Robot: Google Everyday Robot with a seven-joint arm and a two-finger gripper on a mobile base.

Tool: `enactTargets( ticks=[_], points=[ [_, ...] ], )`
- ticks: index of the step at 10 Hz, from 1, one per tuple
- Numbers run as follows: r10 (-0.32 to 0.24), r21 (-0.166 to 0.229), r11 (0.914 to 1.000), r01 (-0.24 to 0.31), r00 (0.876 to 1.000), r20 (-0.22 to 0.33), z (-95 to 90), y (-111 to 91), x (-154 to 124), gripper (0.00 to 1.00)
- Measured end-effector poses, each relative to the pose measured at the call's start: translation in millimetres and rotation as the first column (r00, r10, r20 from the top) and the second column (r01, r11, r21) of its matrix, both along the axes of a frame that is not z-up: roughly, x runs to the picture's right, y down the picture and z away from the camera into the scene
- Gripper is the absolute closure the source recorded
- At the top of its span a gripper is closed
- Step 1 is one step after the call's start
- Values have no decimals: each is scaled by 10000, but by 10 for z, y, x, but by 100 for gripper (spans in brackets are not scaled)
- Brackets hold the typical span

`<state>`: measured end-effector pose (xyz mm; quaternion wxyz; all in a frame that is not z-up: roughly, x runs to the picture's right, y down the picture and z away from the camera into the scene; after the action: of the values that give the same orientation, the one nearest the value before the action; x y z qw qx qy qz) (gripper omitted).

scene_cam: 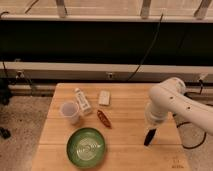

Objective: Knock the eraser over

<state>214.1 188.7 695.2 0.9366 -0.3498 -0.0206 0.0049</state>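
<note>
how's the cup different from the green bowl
The cup is clear and tall; the bowl is green, wide and shallow. The cup stands near the table's left edge; the bowl sits closer to the front edge. Both are upright on the wooden table. The claw hangs over the table's right side, away from both.

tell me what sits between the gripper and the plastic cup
A small reddish-brown object lies between the gripper, well above the table's right side, and the cup, in the camera view.
</note>
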Motion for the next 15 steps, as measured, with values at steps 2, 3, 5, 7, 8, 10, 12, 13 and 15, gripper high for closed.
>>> enactTargets(
  ticks=[2, 3, 5, 7, 8, 10, 12, 13, 15],
  points=[
    [-57, -9, 10000, 57, 10000, 21, 63, -2, -45, 81],
    [-28, -37, 10000, 28, 10000, 0, 87, 10, -41, 81],
    [14, -116, 9999, -14, 10000, -51, 175, 45, -35, 81],
    [103, -227, 9997, -107, 9998, -174, 258, 98, 24, 81],
    [154, -312, 9994, -162, 9995, -266, 289, 133, 73, 81],
    [270, -435, 9986, -290, 9986, -449, 308, 185, 180, 81],
    [393, -517, 9977, -429, 9969, -688, 306, 232, 325, 81],
    [452, -548, 9973, -497, 9957, -813, 300, 256, 414, 81],
    [561, -650, 9958, -637, 9920, -1131, 285, 321, 624, 81]
  ],
)
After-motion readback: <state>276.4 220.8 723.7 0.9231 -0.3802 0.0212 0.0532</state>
